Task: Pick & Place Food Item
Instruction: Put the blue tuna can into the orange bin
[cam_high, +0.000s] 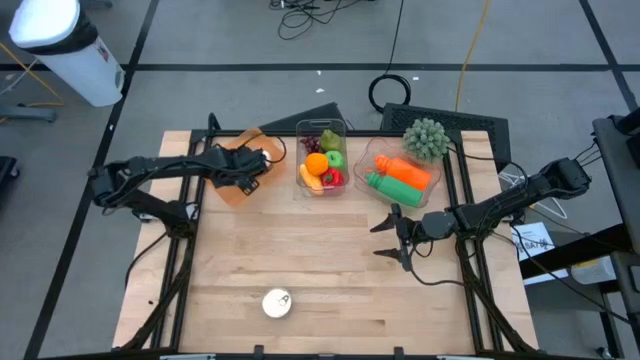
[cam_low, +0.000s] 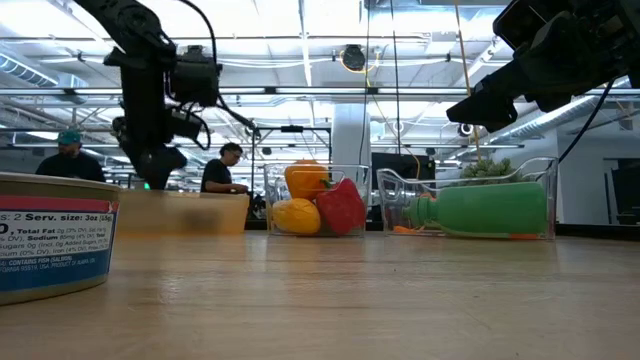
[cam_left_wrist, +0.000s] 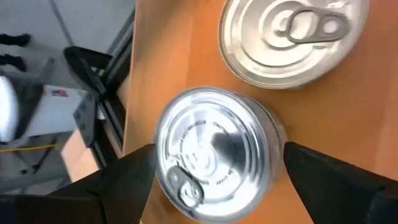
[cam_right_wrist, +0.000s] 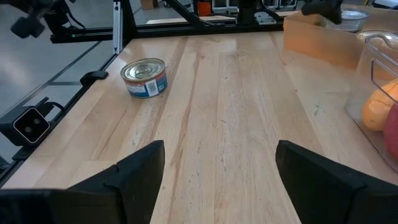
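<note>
While the wooden tabletop (cam_high: 330, 270) fills most of the high view, its back edge carries three containers in a row: an orange bin (cam_high: 238, 172) on the left, a clear bin (cam_high: 322, 160) of toy fruit and vegetables in the middle, and a second clear bin (cam_high: 405, 178) on the right that holds a green bottle (cam_high: 390, 187) lying on its side.

Both dark arms reach in from the sides. The left tool (cam_high: 250, 165) hangs over the orange bin with its fingers spread wide. In the left wrist view a silver can (cam_left_wrist: 214, 152) with a pull tab lies on the bin's orange floor between the two fingers (cam_left_wrist: 127, 177), with a gap on each side, so nothing is gripped. A second can (cam_left_wrist: 292, 37) lies just beside the first, farther from the tool.

The right tool (cam_high: 392, 238) hovers above bare wood in front of the right-hand clear bin, its fingers apart and empty.

One more can (cam_high: 277, 303), with a blue label, stands alone near the front edge of the tabletop, well apart from both tools; the right wrist view shows it (cam_right_wrist: 145, 77) across the boards, and the low view shows its label close to that camera (cam_low: 55, 235).

Smallest in the middle bin are the grapes.
</note>
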